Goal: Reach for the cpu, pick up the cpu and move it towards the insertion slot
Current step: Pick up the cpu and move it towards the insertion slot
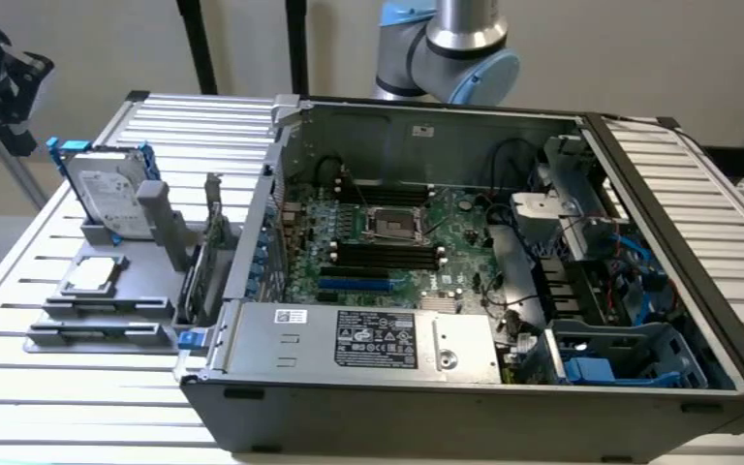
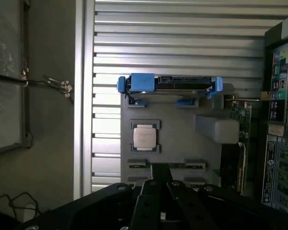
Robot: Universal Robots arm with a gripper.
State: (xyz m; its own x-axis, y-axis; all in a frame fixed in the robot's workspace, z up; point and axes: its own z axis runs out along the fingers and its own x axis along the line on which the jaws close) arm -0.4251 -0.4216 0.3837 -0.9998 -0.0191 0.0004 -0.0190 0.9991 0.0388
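Observation:
The cpu point(image 1: 92, 276) is a small flat silver square lying in a recess of a grey fixture point(image 1: 139, 295), on the slatted table at the exterior view's left, outside the computer case. In the wrist view the cpu point(image 2: 145, 137) lies flat, with my gripper point(image 2: 161, 196) a dark shape some way off and not touching it. The insertion slot point(image 1: 395, 225) is a square socket with a metal frame on the green board inside the open case. My arm point(image 1: 456, 44) rises behind the case's back wall.
A silver hard drive with blue brackets point(image 1: 109, 189) stands upright on the fixture behind the cpu, also visible as the hard drive point(image 2: 169, 84). Black memory slots point(image 1: 386, 257) flank the socket. The case's side wall point(image 1: 263, 223) separates the fixture from the board. A power supply point(image 1: 372, 339) fills the case front.

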